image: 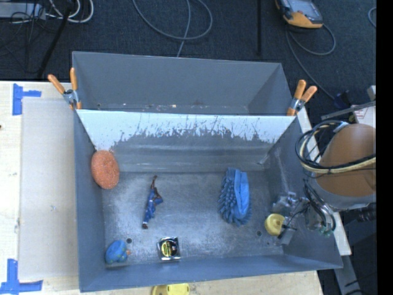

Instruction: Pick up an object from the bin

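My gripper (286,221) is low at the bin's right wall, its metal fingers right beside a small yellow round thing (274,224) that lies at the right end of the floor. The fingers touch or nearly touch that yellow thing; whether it sits between them I cannot tell. Just left of it lies a blue knobbly mitt-like thing (234,195), lengthwise on the floor.
An orange oval sponge-like thing (105,169) leans at the left wall. A thin blue and dark stick-like thing (151,203) lies mid-floor. A blue rounded thing (116,252) and a yellow-and-black tape measure (168,248) sit near the front wall.
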`<act>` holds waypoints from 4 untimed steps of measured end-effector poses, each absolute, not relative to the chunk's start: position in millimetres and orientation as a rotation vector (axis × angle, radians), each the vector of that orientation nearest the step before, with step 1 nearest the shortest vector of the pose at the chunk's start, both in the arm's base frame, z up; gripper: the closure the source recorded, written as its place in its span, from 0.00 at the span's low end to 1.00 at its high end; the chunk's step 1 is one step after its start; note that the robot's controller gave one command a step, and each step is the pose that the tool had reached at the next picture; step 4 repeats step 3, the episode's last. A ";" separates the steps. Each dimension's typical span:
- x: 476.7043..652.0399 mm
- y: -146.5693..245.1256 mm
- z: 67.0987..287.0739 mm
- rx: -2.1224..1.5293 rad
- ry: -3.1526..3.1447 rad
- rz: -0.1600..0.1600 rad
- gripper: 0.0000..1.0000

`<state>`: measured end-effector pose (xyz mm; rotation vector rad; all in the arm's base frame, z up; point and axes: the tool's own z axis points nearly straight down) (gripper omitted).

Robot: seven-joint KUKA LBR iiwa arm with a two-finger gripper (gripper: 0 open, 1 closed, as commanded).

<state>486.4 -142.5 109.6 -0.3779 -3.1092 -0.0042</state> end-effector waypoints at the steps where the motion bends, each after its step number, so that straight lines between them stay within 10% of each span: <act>1: 495.9 -129.1 179.5 -0.407 -3.111 -0.001 1.00; 3: 511.4 -138.0 308.4 -0.440 -3.110 0.000 1.00; 4: 511.4 -138.0 308.4 -0.440 -3.110 0.000 1.00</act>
